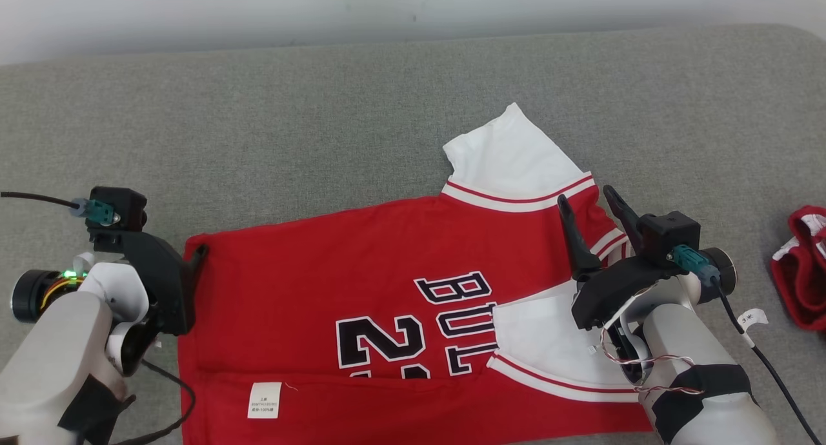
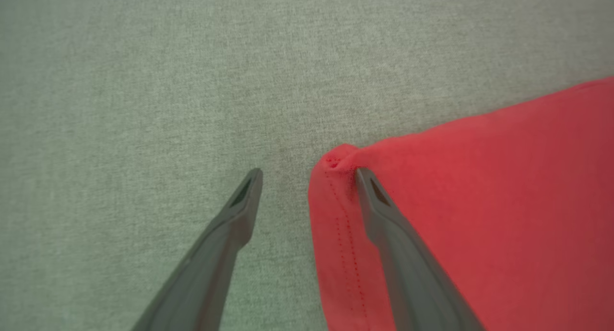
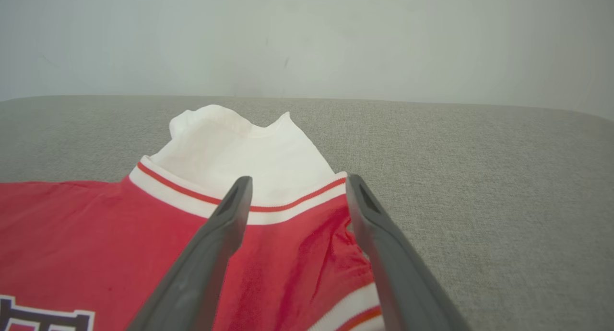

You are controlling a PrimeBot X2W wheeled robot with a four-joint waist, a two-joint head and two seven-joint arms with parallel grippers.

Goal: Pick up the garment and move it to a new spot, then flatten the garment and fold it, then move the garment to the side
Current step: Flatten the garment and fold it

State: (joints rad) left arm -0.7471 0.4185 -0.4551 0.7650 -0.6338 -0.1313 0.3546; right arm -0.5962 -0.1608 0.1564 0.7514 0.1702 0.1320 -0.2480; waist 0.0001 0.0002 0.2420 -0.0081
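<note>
In the head view, the red jersey (image 1: 310,290) lay spread on the grey couch (image 1: 322,109), well short of its far edge. In the left wrist view, the left gripper (image 2: 308,171) stood wide open and empty, straddling the jersey's hem corner. In the right wrist view, the right gripper (image 3: 298,178) gaped empty just short of the white sleeve (image 3: 230,144).

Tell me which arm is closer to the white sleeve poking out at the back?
Right. The right arm has its jaws over the striped shoulder, just short of the white sleeve. The left arm has its jaws far off at the hem corner of the shirt.
</note>
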